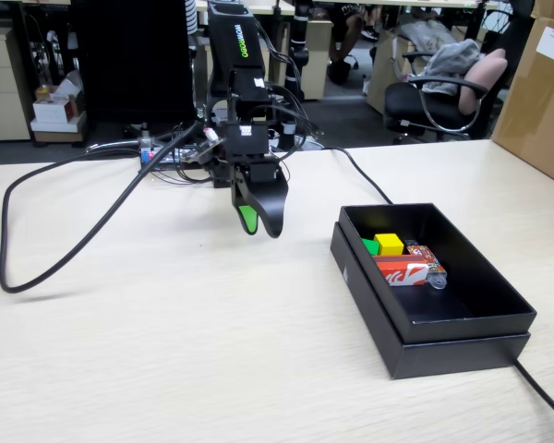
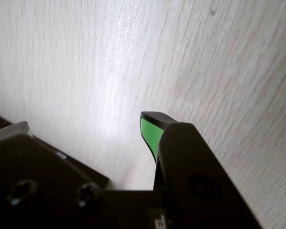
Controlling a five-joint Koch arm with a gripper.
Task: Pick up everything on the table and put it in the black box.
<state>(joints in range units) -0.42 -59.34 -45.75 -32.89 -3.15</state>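
The black box (image 1: 462, 325) sits on the table (image 1: 166, 351) at the right of the fixed view. Inside it lie the green cube (image 1: 370, 246), the yellow cube (image 1: 389, 244) and the red packet (image 1: 402, 272), close together near the far end. My gripper (image 1: 261, 231) hangs a little above the tabletop, left of the box and apart from it. It is open, and nothing sits between its green-padded fingers (image 1: 248, 220). In the wrist view the gripper (image 2: 86, 125) shows only bare wood grain (image 2: 133, 47) between its jaws.
A colourful wrapped item with a clear end (image 1: 431, 273) lies beside the packet in the box. A thick black cable (image 1: 37, 212) loops over the table's left side, and another cable (image 1: 540, 392) runs off the front right. A brown carton (image 1: 545, 92) stands at the far right.
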